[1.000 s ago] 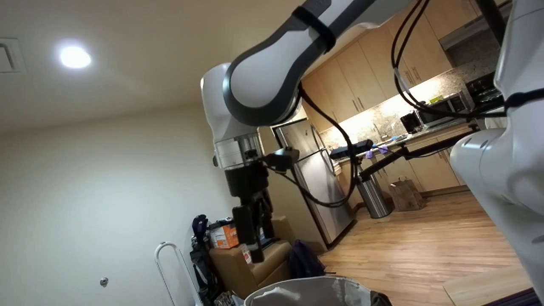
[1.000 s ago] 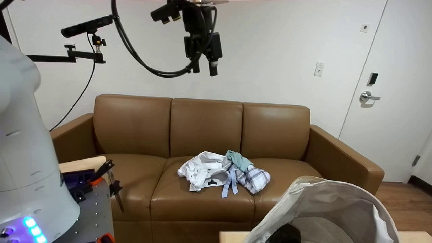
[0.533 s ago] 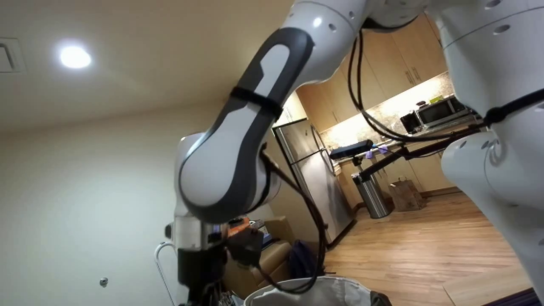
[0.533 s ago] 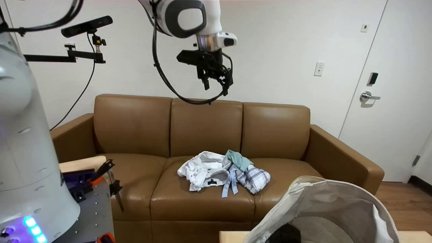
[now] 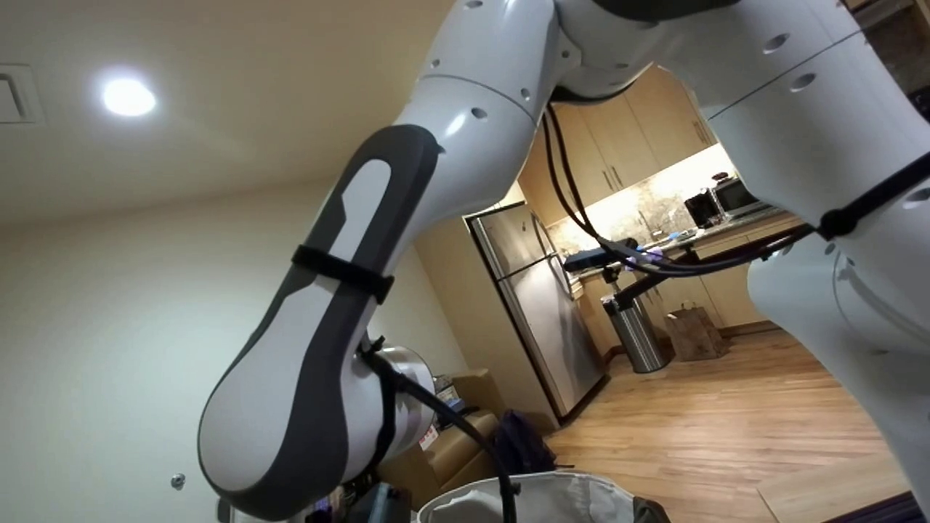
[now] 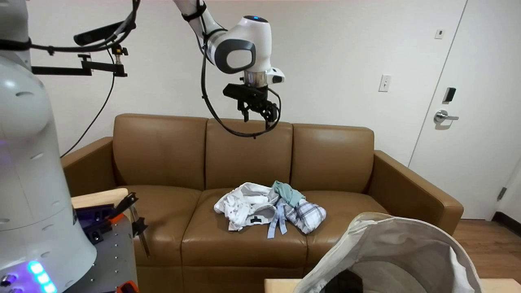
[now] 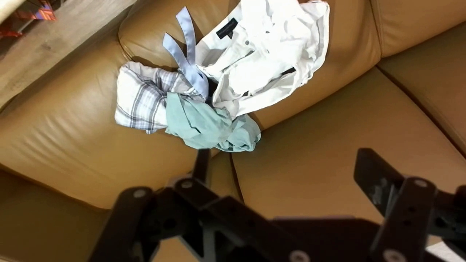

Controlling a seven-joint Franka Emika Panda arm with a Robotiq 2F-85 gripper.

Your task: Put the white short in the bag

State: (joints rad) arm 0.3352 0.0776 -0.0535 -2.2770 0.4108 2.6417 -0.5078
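Note:
The white garment (image 6: pixel 246 205) lies crumpled on the middle seat of the brown sofa. It also shows in the wrist view (image 7: pixel 273 62), with a dark label on its waistband. The beige cloth bag (image 6: pixel 411 240) stands open at the lower right with something black inside; its rim also shows in an exterior view (image 5: pixel 538 488). My gripper (image 6: pixel 257 121) hangs in front of the sofa's backrest, above the clothes and apart from them. In the wrist view the gripper (image 7: pixel 284 152) has its jaws wide apart with nothing between them.
A green cloth (image 7: pixel 207 123), a plaid garment (image 7: pixel 143 98) and a light blue strap (image 7: pixel 187 65) lie against the white garment. The sofa (image 6: pixel 248 154) has a high backrest and armrests. A camera on a boom (image 6: pixel 93 34) and clamps (image 6: pixel 136 221) are near the robot base.
The arm has swung outward over the sofa and come down, turning the gripper on the way. The gripper is lower, above the clothes. The clothes and bag have not moved.

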